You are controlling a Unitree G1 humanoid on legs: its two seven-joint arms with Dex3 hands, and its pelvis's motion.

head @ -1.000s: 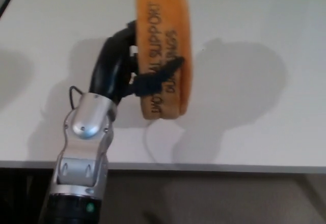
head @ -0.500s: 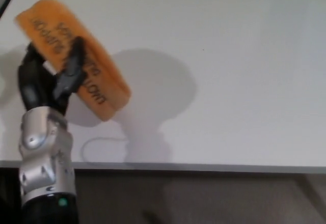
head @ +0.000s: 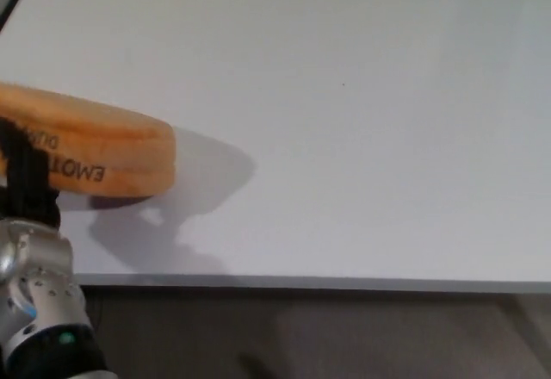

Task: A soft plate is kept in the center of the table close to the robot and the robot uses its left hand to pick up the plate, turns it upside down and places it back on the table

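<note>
Item: orange soft plate (head: 95,142), at 9 o'clock on my view, tipped up nearly on its edge over the white table (head: 362,121); my left hand (head: 26,181), black fingers clamped on its near edge

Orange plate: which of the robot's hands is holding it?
The left hand, at the picture's left edge, its black fingers wrapped over the orange plate. The right hand is out of view.

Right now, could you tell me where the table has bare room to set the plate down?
The white table is bare from the orange plate rightward to its far and near edges. Only the left edge is crowded, where the left hand grips the plate.
</note>
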